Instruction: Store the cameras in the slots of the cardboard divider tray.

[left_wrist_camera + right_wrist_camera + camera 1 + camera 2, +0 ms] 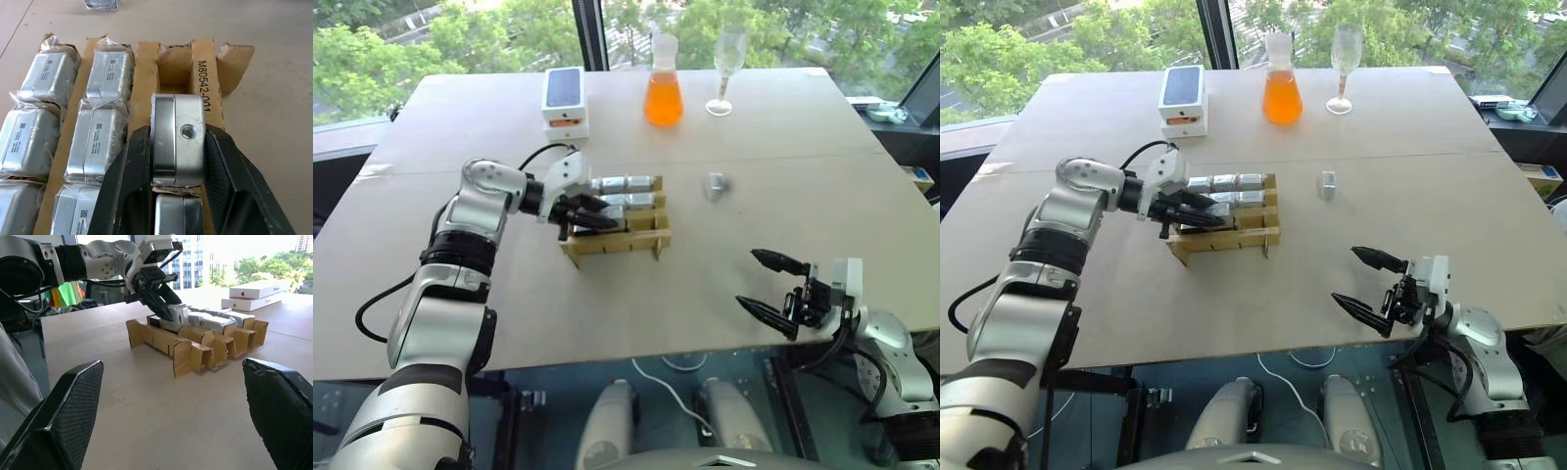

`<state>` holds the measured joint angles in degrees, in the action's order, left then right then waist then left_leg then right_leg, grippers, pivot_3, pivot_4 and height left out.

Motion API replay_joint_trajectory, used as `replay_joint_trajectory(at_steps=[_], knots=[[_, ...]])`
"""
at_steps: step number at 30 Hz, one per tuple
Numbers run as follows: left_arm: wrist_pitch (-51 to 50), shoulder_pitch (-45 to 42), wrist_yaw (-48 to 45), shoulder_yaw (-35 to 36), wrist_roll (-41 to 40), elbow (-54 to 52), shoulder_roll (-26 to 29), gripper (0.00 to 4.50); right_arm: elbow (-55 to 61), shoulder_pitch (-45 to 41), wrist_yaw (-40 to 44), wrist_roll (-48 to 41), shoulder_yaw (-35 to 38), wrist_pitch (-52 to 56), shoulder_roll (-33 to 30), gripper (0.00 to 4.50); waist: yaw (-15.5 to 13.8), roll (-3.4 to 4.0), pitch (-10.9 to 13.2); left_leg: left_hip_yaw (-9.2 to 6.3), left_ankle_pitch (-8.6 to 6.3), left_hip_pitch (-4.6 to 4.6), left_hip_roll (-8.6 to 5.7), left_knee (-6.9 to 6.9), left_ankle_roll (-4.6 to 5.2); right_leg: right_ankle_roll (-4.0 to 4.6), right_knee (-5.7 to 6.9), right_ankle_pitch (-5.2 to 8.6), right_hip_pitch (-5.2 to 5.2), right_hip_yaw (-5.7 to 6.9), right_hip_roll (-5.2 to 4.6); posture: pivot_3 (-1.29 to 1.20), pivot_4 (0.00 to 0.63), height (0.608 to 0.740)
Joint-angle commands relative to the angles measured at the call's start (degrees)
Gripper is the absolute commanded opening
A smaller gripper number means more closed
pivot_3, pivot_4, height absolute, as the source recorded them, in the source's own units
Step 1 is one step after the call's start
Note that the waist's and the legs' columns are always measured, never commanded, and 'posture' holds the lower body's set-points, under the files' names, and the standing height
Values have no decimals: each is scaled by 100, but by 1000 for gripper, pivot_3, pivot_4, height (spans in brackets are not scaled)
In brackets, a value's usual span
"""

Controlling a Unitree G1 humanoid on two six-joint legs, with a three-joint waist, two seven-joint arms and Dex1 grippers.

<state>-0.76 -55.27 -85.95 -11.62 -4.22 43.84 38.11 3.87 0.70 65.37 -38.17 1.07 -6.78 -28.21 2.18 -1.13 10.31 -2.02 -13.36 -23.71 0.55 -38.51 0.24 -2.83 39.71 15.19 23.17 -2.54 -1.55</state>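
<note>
Cameras, bare and bagged, with the cardboard divider tray (625,235) as landmark. The left gripper (178,161) is clamped on one bare camera (177,139), its two black fingers (128,181) pressing the silver sides, and holds it tilted just above the tray's nearest row of slots. That camera is a rounded metal block with a smooth brushed face and one small round hole near the middle of its right half. Directly below it, another bare camera (178,215) sits in a slot of the same row. The two farther rows hold cameras wrapped in crinkled clear plastic bags (105,142), each with a small printed label. The tray is tan corrugated card, cut in crossed strips with ragged torn ends; one strip carries printed black lettering. A further loose camera (716,185) lies on the table (783,137) to the right of the tray, well apart from it. The right gripper (773,286) hovers nearer than the tray and to its right, its textured black fingers (68,416) spread wide with nothing between them. Beyond the tray stand white phone boxes (564,98), a flask of orange liquid (663,83) and a clear stemmed glass (727,69).
</note>
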Motion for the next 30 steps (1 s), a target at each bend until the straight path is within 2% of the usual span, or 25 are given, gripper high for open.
replay_joint_trajectory(at_steps=[1,3,4,5,10,13,17,20,23,27,30], knots=[[76,-7,-161,-36,118,97,53,876,52,-109,53,14,203,1,14,4484,8,0,0,0,0,1,0,0,0,0,1,0,0,0,0,0,150,740],[7,3,-170,-34,121,119,3,876,16,-151,67,27,212,23,7,4484,14,0,0,1,0,1,0,0,0,0,2,0,0,-1,1,0,150,740],[-95,-25,-208,-22,93,118,-24,1874,20,-159,80,-8,200,142,-28,4500,12,0,0,0,0,1,0,0,0,0,2,0,0,-1,1,0,150,740],[-187,-66,-239,-6,73,117,-35,2059,50,-168,93,-60,180,308,-73,4500,8,0,0,0,0,0,1,0,0,0,2,0,0,0,1,0,150,740],[-148,-135,34,125,126,112,15,4387,-73,-508,-131,243,95,519,-22,4500,-2,0,0,0,0,-2,-1,0,0,0,0,0,1,0,-1,0,150,740],[-91,-14,133,285,19,-180,148,4454,-221,-849,-716,506,122,722,154,4500,8,-1,1,-2,0,-2,0,-2,0,0,2,0,1,0,1,0,150,740],[-723,688,391,906,-690,-1836,344,4454,-453,-1457,-1934,1292,12,1070,462,4500,23,0,1,-5,0,-7,5,0,-1,1,15,-1,21,-16,0,0,150,740],[-1996,1642,969,1605,-1592,-3724,376,4454,-512,-1925,-3179,1963,-126,1538,895,4500,23,1,1,-9,0,-7,14,11,-1,2,14,-2,27,-24,-6,0,150,740],[-2693,2852,1752,2245,-2021,-5257,337,4454,-749,-2485,-4212,2636,-341,2290,1282,4500,34,3,1,6,0,-11,23,21,-2,2,15,-1,40,-38,-22,0,150,740],[-3077,4385,2886,2895,-1977,-7004,195,4454,-1430,-3256,-4955,2560,-159,3025,2014,4500,6,0,0,6,0,-11,18,27,-2,3,12,-1,42,-38,-28,0,150,740],[-3564,4849,3710,3337,-2215,-8030,45,4454,-2187,-3707,-5273,2753,-52,2879,2203,4500,-52,0,0,-2,0,-12,7,26,-2,2,11,-3,37,-29,-39,0,150,740]])
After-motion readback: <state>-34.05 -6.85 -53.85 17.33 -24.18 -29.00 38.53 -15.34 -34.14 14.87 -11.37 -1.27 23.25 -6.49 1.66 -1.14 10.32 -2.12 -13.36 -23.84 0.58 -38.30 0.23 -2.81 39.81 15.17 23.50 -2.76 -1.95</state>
